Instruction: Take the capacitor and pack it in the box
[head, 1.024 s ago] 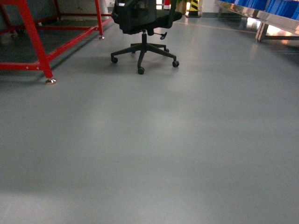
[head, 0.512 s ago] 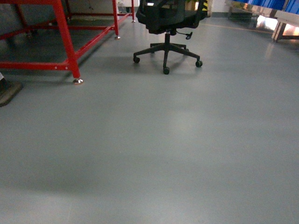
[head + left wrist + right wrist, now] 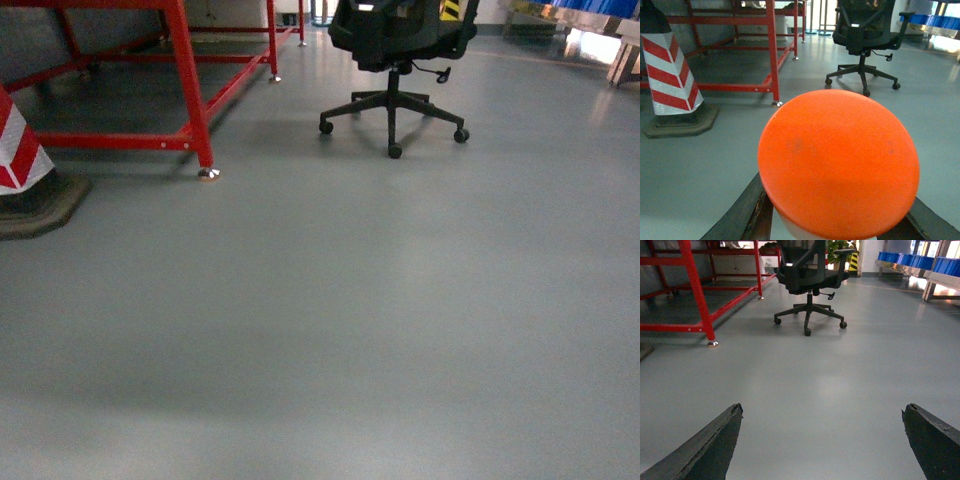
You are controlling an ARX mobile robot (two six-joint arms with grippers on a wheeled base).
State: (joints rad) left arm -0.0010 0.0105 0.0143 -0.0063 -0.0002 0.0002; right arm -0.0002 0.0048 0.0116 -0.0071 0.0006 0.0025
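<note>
My left hand [image 3: 840, 220] clamps orange-capped capacitor [image 3: 839, 162] | rigid, light, smooth: grip body sides | right hand [image 3: 822, 440] spread, empty | box unseen

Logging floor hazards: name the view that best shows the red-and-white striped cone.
Left wrist view: the striped cone shows its stripes and dark base. Head view catches only an edge of it at the left border. Right wrist view misses it.
</note>
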